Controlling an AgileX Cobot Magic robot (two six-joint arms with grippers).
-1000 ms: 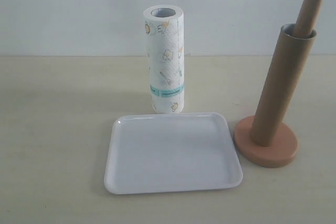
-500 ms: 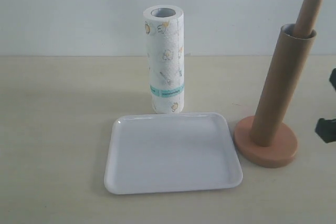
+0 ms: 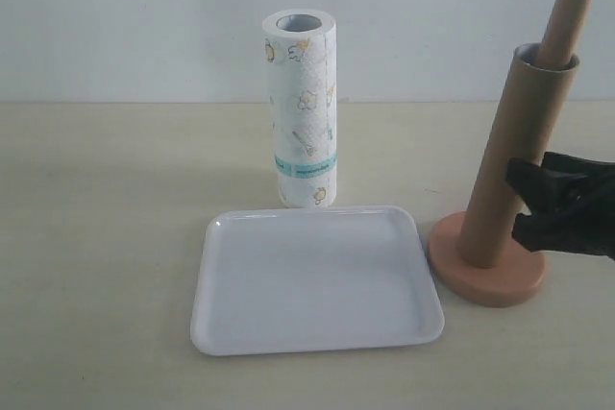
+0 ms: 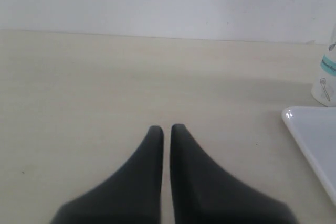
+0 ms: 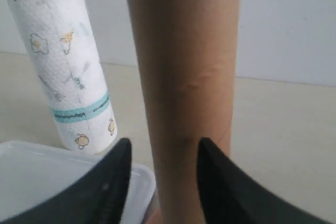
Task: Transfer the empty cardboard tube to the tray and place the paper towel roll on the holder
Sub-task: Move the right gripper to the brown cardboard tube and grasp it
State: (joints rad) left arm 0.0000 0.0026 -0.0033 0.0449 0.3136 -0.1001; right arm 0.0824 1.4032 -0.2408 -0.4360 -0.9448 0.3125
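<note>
The empty cardboard tube (image 3: 512, 156) stands slipped over the dowel of the wooden holder (image 3: 486, 273), whose rounded top pokes out above it. The paper towel roll (image 3: 304, 108) stands upright behind the white tray (image 3: 317, 333). My right gripper (image 3: 514, 199) is open at the tube's right side, about mid-height. In the right wrist view the tube (image 5: 184, 77) fills the space just beyond the open right gripper (image 5: 165, 142), with the roll (image 5: 60, 61) and a tray corner (image 5: 31, 174) to one side. My left gripper (image 4: 165, 128) is shut and empty over bare table.
The left wrist view shows a corner of the tray (image 4: 315, 140) and the foot of the roll (image 4: 328, 77) at its edge. A pale wall stands behind the beige table (image 3: 106, 237). The left arm is outside the exterior view.
My right gripper has come in from the right edge of the exterior view up to the tube, and its jaws have opened. The objects have not moved.
</note>
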